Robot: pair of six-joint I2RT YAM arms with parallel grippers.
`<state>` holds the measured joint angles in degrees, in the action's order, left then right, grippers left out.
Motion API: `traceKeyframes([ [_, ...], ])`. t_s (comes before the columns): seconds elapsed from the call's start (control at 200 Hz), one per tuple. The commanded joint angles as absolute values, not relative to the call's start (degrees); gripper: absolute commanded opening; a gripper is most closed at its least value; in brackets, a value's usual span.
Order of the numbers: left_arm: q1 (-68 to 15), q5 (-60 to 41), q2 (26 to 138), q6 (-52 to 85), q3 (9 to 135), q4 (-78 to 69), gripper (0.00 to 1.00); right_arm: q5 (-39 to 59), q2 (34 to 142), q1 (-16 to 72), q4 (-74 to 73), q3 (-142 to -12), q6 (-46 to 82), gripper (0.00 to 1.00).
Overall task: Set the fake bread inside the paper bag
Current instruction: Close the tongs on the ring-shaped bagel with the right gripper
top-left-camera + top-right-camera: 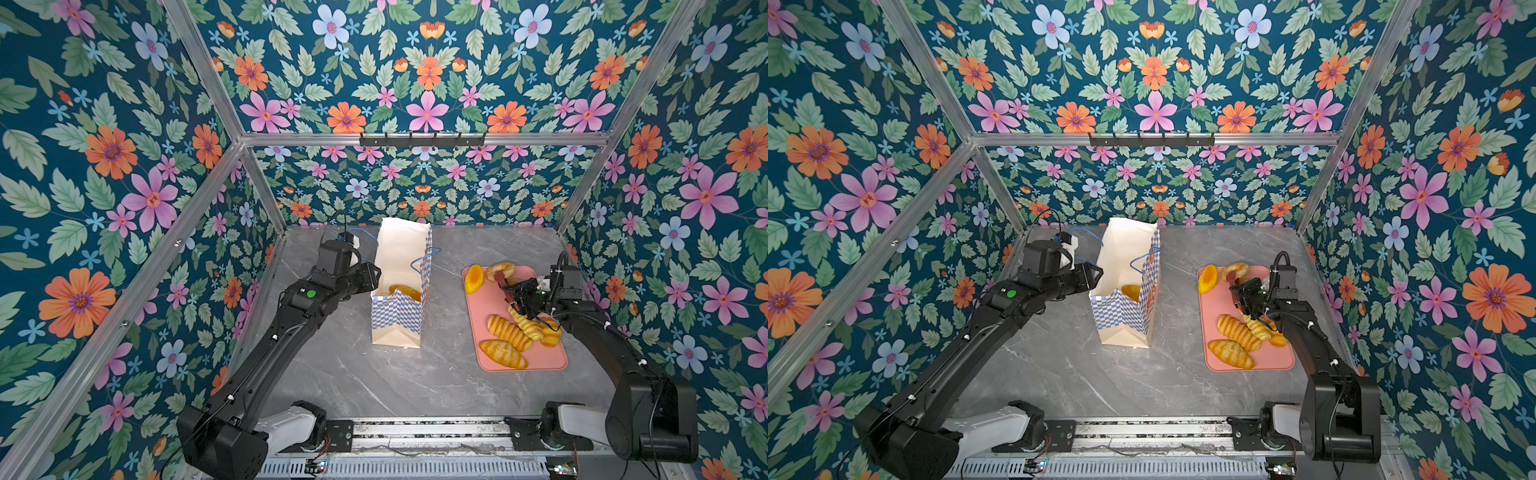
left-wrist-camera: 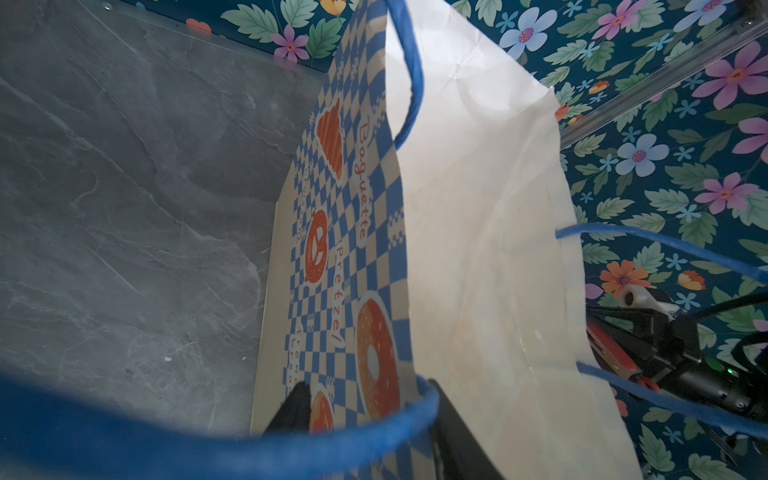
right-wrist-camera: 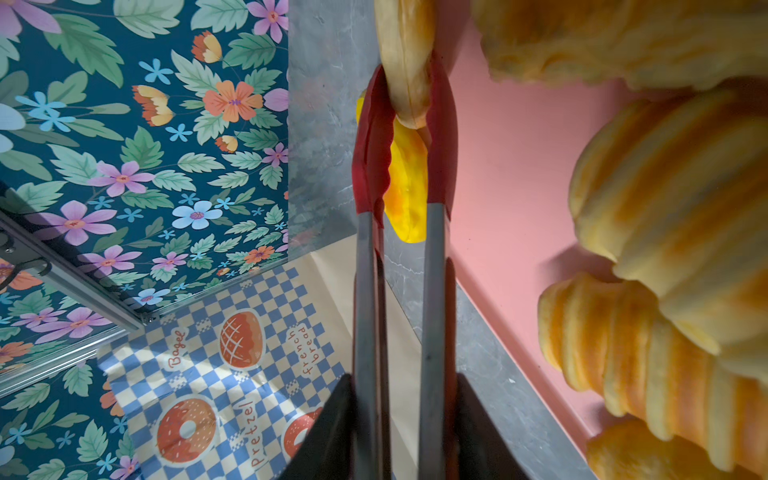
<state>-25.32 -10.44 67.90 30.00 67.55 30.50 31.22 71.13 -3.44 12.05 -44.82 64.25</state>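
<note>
The paper bag (image 1: 399, 320) stands open mid-table with one fake bread (image 1: 405, 292) inside. My left gripper (image 2: 374, 424) is open and straddles the bag's left wall (image 2: 345, 249), one finger outside and one inside, with a blue handle cord (image 2: 291, 444) across them. My right gripper (image 3: 401, 415) is shut on the tongs (image 3: 432, 291). The tongs' red tips (image 3: 440, 137) pinch the edge of a pale ring doughnut (image 3: 405, 62) at the far end of the pink tray (image 1: 486, 307). A yellow bun (image 1: 473, 278) lies beside it. Ridged loaves (image 1: 509, 332) fill the tray's near half.
The tray lies to the right of the bag, with grey marble table (image 1: 440, 374) between them and in front. The right arm (image 1: 590, 324) reaches over the tray's right edge. Floral walls close in on three sides. A rail (image 1: 428, 432) runs along the front edge.
</note>
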Motion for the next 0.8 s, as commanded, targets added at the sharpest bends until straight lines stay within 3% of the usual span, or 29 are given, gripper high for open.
traceKeyframes([
  [0.0,-25.31,-9.95,67.55,29.69,67.95,30.23,0.46,29.03,68.66,-3.43,13.44,-44.78,64.60,0.33],
  [0.475,-25.31,-9.76,66.66,29.48,68.73,31.02,0.51,28.39,58.02,-3.39,22.40,-47.28,61.89,0.26],
  [0.795,-25.31,-9.98,66.88,29.32,69.96,31.47,0.46,28.84,54.93,-2.47,30.28,-54.51,55.29,0.25],
])
